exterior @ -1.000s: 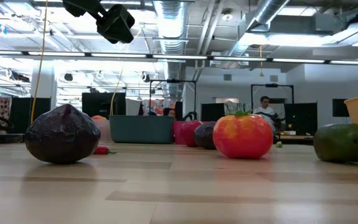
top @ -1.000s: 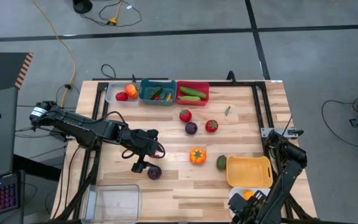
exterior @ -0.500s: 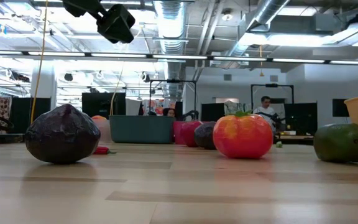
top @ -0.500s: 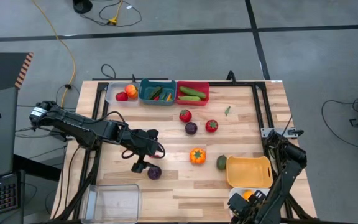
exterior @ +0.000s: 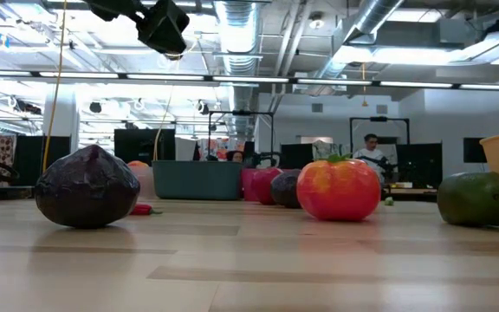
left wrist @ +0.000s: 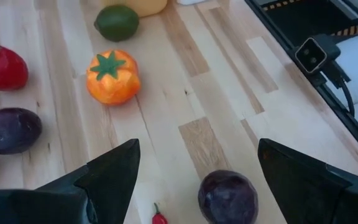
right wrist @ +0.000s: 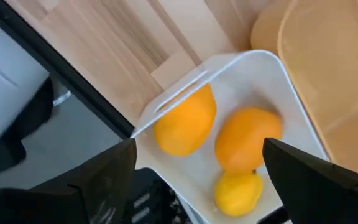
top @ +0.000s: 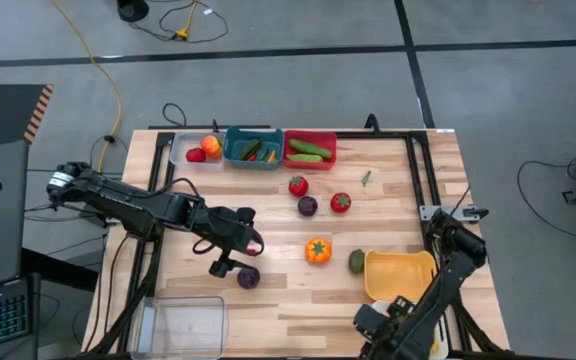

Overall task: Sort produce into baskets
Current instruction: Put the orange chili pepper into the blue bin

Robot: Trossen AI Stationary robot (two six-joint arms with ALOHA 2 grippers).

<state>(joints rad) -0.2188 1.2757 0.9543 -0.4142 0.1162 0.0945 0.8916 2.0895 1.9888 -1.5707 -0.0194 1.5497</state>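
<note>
We see the right gripper (right wrist: 194, 180) has swung leftward over the white basket (right wrist: 263, 68), fingers spread wide and empty above its three orange and yellow fruits (right wrist: 247, 138). The left gripper (left wrist: 194, 168) still hovers open over the purple vegetable (left wrist: 227, 196), unmoved.

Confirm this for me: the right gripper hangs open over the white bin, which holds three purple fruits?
Not quite. The fruits are orange and yellow, not purple, as the right wrist view shows: two oranges and a lemon. The right gripper does hang open over the white bin.
</note>
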